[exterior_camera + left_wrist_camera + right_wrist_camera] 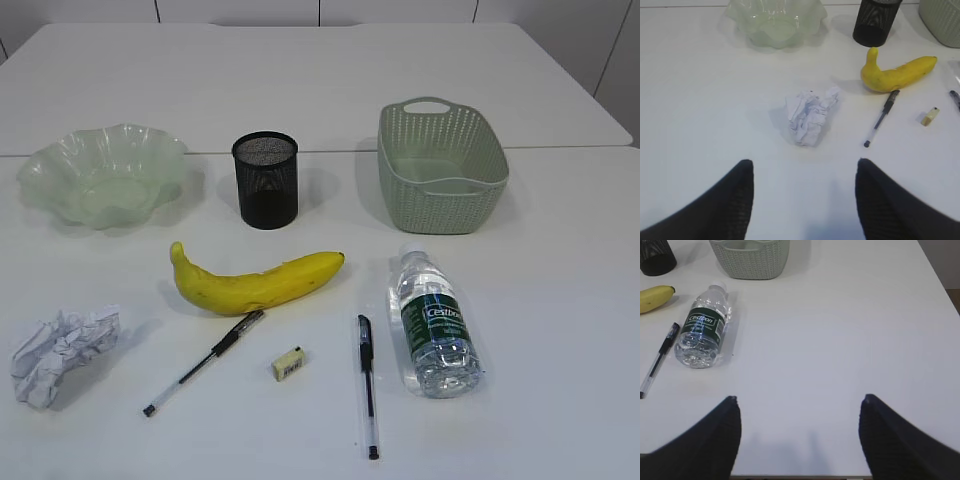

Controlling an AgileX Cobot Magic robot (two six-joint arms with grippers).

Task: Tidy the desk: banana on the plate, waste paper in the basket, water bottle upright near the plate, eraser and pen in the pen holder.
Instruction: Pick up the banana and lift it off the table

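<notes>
Left tool [802, 167] and right tool [800, 402] hover wide apart, empty, above the white worktop [560, 300]. Near edge: waste paper [62, 352] at 8 o'clock, two pens [205, 362] [367, 385], eraser [288, 363], water bottle [433, 325] lying flat. Banana [255, 283] centre. Beyond: plate [100, 175], pen holder [265, 180], basket [440, 167] at 1 o'clock.

The exterior view looks down at a slant from the desk's [560, 300] near edge toward its far edge. Both wrist views face the same way from lower down, left over the near-left part, right over the near-right. All three share the banana [255, 285] [897, 75] [655, 297].
</notes>
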